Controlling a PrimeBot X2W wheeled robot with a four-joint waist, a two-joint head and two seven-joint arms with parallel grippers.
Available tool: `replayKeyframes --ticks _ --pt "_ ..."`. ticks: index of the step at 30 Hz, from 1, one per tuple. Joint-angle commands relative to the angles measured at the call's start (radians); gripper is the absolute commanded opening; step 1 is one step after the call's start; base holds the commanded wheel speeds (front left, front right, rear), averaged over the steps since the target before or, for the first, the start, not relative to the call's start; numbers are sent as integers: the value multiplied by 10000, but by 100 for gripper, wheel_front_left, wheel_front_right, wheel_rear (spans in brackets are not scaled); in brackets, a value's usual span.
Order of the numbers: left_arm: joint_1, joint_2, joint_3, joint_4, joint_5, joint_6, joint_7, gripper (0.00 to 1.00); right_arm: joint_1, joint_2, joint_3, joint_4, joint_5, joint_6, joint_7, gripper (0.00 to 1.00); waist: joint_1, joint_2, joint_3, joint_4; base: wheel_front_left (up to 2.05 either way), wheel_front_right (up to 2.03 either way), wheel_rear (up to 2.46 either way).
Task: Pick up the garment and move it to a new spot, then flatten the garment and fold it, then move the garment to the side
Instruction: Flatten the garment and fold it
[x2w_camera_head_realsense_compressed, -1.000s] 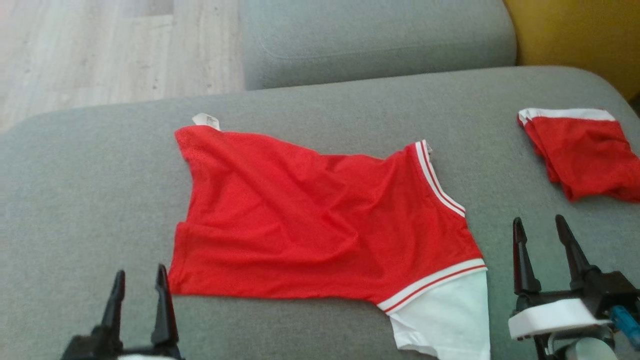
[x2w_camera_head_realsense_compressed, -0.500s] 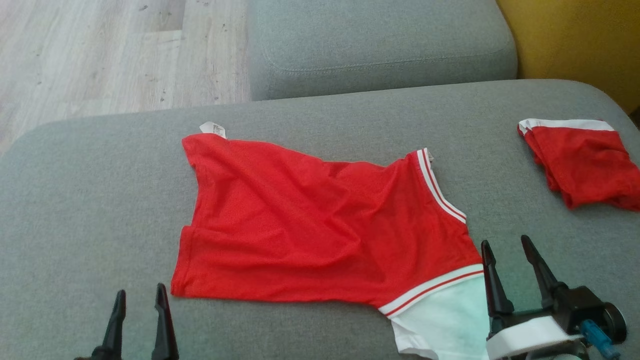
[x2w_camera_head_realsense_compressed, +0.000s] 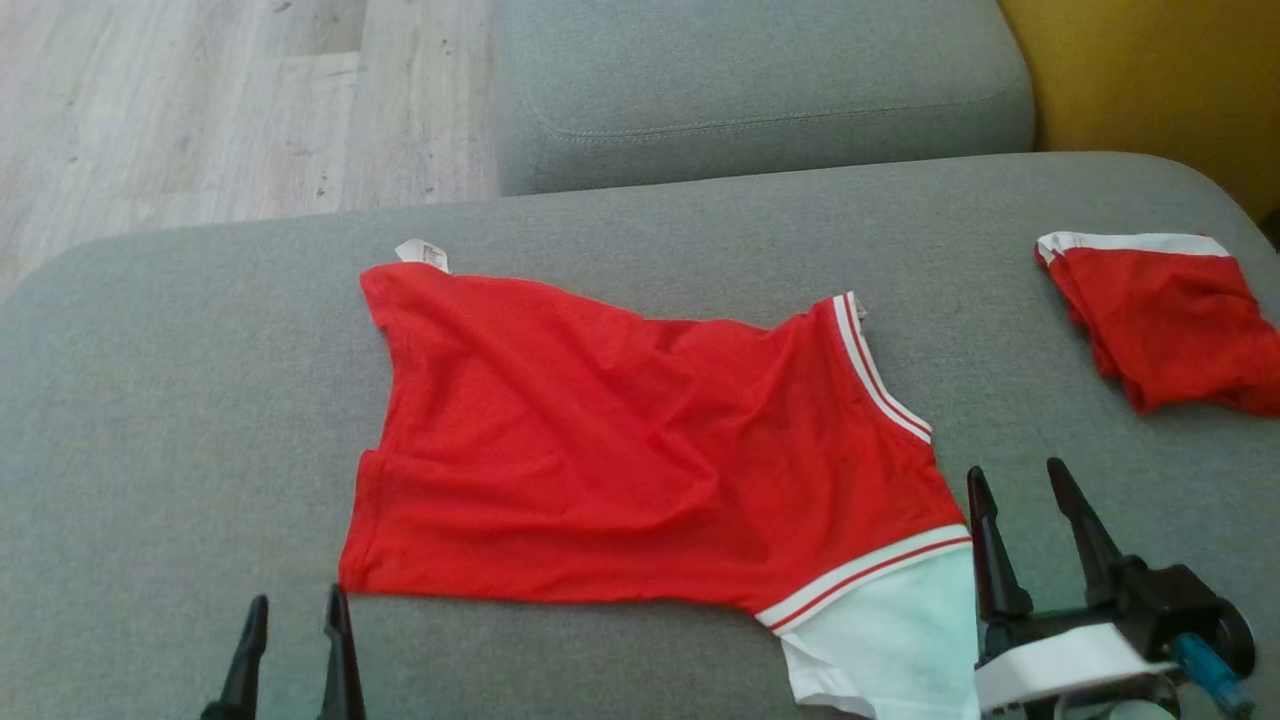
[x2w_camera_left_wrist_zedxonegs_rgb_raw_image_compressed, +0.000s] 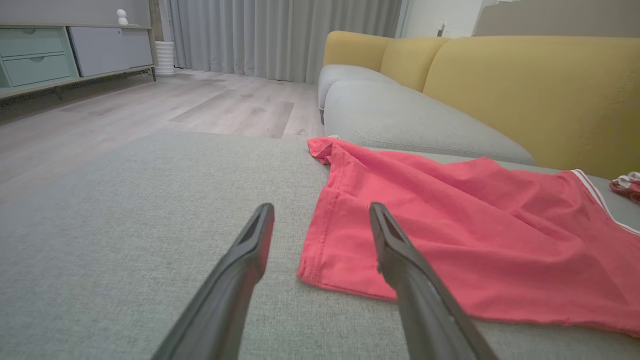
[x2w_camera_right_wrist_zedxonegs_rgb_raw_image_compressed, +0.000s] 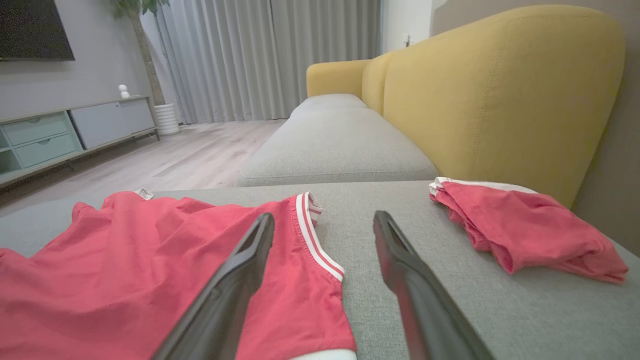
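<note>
Asking first: where is the garment, and are my grippers ready?
— You have the garment spread but wrinkled in the middle of the grey cushion, its white sleeve at 5 o'clock. Your left gripper sits at 7 o'clock, fingers spread and empty, just short of the near hem corner. Your right gripper sits at 4 o'clock, fingers spread too, just beside the striped trim.
— How do I do this well?
— Flattening looks next to me. Come in low, pinch only one layer at each end, then draw evenly toward 9 and 3 o'clock. Stay clear of the folded red piece at 2 o'clock
</note>
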Motion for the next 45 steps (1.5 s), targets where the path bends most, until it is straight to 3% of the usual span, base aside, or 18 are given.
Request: replayKeyframes --ticks 1,8,15,26,38,45 --pt "-494 -72 211 -127 115 -47 -75 100 -372 -60 266 -278 185 71 135 100 0 0 -19 -65 0 0 0" --pt "-942 211 -227 281 175 -156 1472 100 223 -60 812 -578 12 71 2694 100 0 0 53 -295 0 0 0" --pt "-1158 320 -188 -63 95 165 2734 100 1083 -60 1148 -780 -332 71 5194 100 0 0 396 -490 0 0 0" --pt "-2177 714 -222 75 16 215 3961 100 944 -60 886 -673 -456 71 5848 100 0 0 1302 -443 0 0 0" --pt "-2267 762 -448 287 -311 46 4554 100 1087 -60 1528 -496 -116 71 6569 100 0 0 1471 -417 0 0 0" --pt "-2322 976 -182 226 -246 461 4476 100 1256 -60 1740 -775 -109 71 6864 100 0 0 1400 -511 0 0 0"
